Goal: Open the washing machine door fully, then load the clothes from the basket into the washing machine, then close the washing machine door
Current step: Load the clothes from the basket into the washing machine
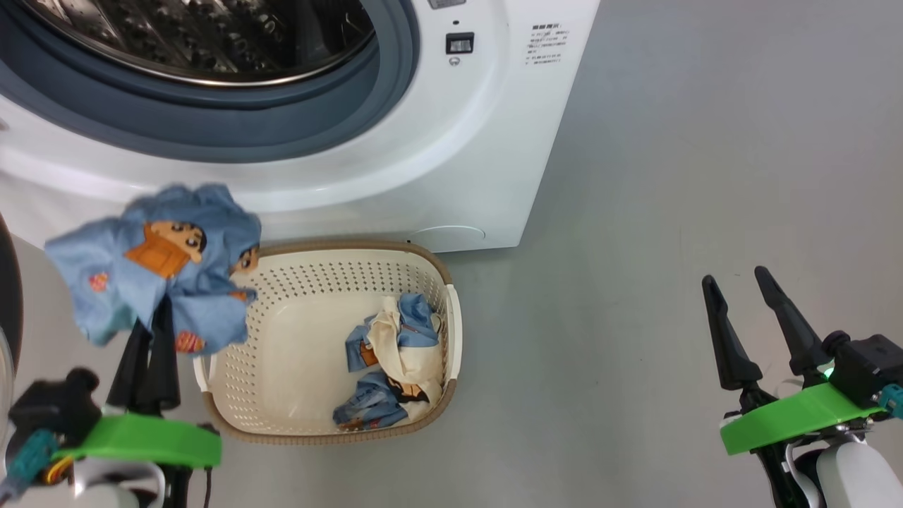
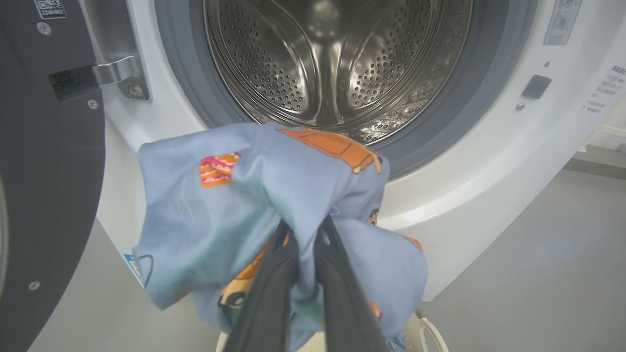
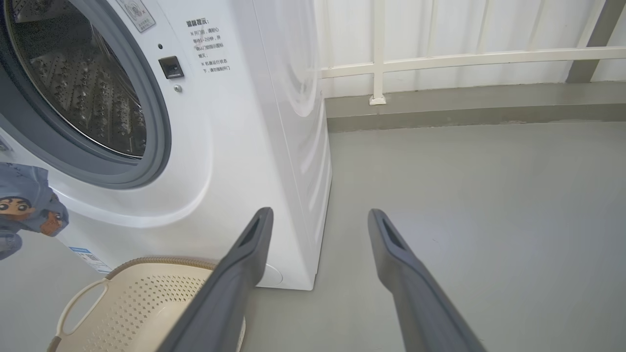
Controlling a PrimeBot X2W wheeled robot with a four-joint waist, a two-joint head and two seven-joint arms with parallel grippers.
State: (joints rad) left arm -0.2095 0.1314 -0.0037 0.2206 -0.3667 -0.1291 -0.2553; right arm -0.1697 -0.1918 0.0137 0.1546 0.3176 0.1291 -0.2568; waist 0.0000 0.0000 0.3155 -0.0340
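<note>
Dark fingers of the left gripper (image 2: 303, 230) are clamped on a light blue garment (image 2: 254, 195) with orange cartoon prints. They hold it up just in front of the washing machine (image 1: 451, 155), below the lip of the steel drum (image 2: 332, 63) and above the left end of the basket (image 1: 296, 282). Off to the left, the washing machine door (image 2: 44, 171) stands swung wide, so I'd say the opening step is finished. Loading looks barely begun: what shows of the drum is empty, and the gripped piece has not yet passed the grey-blue seal (image 2: 178, 73). More clothes (image 1: 391, 367), blue and cream, lie bunched in the basket's right half. The right gripper (image 1: 736, 279) hangs well apart over the grey floor (image 1: 670, 212), fingers spread and holding nothing. Left to do, by my reckoning: drop this garment in, fetch the rest, shut the door.
</note>
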